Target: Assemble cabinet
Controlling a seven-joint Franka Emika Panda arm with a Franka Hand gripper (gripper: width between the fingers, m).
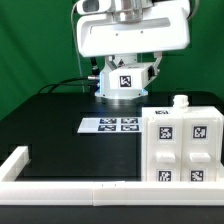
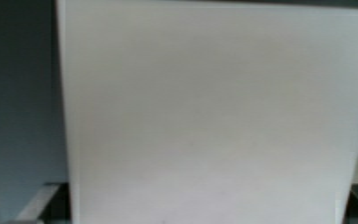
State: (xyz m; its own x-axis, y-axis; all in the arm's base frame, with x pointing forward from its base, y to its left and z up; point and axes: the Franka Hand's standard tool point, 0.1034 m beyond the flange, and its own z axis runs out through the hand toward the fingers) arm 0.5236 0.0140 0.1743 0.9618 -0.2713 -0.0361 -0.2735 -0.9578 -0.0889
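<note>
The cabinet (image 1: 180,140), a white blocky box with several black-and-white tags, stands at the exterior view's right, near the front rail. My gripper (image 1: 123,64) is in the air over the table, behind and left of the cabinet. It is shut on a white panel (image 1: 122,83) that bears one tag and hangs upright below the hand, its lower edge well above the black table. In the wrist view this panel (image 2: 211,110) fills nearly the whole picture between the fingers of my gripper (image 2: 204,205). The fingers show only as dark slivers at its two sides.
The marker board (image 1: 110,125) lies flat on the black table in front of the held panel and left of the cabinet. The white rail frame (image 1: 60,186) runs along the front edge and up the exterior view's left corner. A green backdrop stands behind.
</note>
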